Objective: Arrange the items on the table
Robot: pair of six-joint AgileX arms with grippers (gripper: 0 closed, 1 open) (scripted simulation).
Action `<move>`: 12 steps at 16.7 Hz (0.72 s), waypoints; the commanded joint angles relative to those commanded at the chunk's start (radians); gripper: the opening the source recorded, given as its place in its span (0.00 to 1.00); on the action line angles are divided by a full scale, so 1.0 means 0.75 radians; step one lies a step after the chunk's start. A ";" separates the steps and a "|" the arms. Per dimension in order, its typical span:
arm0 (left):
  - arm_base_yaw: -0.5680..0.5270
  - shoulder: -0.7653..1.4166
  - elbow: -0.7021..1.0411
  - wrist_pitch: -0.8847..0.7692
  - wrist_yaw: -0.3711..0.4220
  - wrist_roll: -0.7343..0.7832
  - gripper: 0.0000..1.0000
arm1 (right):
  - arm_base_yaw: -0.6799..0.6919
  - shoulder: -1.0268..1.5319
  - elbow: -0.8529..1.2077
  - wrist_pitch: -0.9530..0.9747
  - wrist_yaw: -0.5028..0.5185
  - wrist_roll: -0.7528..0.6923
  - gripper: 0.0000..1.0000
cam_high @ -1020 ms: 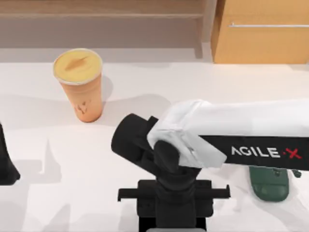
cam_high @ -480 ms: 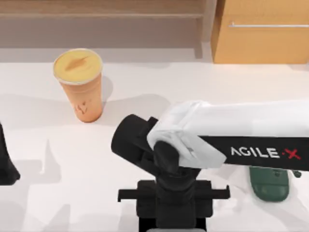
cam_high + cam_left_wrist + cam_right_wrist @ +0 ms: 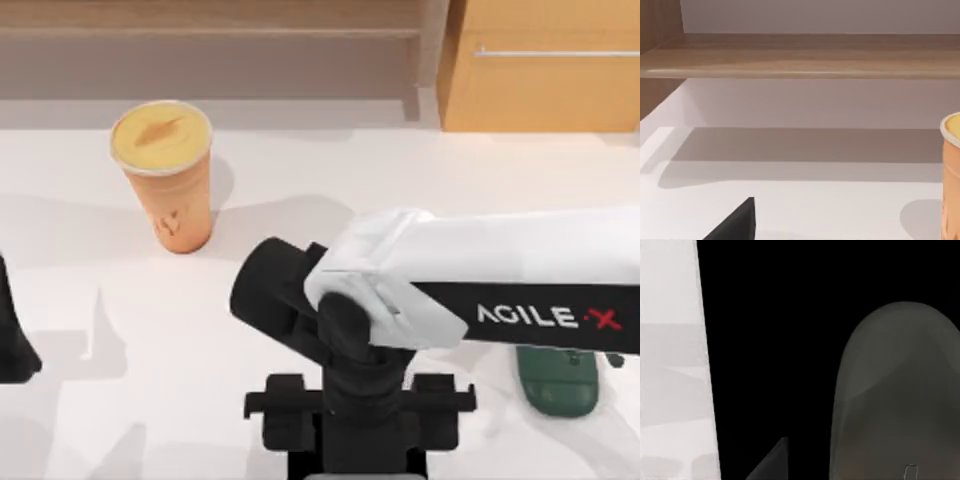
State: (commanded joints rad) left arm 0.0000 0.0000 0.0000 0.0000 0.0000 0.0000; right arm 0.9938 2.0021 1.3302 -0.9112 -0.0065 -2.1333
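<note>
- The right arm reaches across the wide white table [image 3: 330, 160] from the top view's right. Its gripper [image 3: 360, 440] hangs at the near edge, about mid-table.
- What has changed: half a second ago the two black fingers [image 3: 285, 410] sat close together under the wrist. Now they stand well apart on either side of it, so the claw has let go.
- In the right wrist view, the small grey oval computer mouse [image 3: 895, 390] lies on the black square pad [image 3: 770, 340] just below the camera, with nothing gripping it.
- To my eye this means the mouse has been delivered onto its pad, and the arm should next lift clear without nudging it.
- The tall orange cup with the yellow lid [image 3: 170, 180] stands upright, untouched, toward the far left of the table.
- The dark green phone stand [image 3: 557, 378] sits at the near right, partly under the arm.
- The left arm's gripper [image 3: 735, 225] is parked at the left edge. I cannot tell its state.
</note>
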 joint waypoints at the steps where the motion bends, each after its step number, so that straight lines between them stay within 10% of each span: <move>1: 0.000 0.000 0.000 0.000 0.000 0.000 1.00 | 0.000 0.000 0.000 0.000 0.000 0.000 1.00; 12: 0.000 0.000 0.000 0.000 0.000 0.000 1.00 | -0.082 -0.018 0.056 0.031 -0.025 0.066 1.00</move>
State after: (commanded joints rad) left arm 0.0000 0.0000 0.0000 0.0000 0.0000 0.0000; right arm 0.9326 1.9890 1.3722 -0.8879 -0.0250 -2.0838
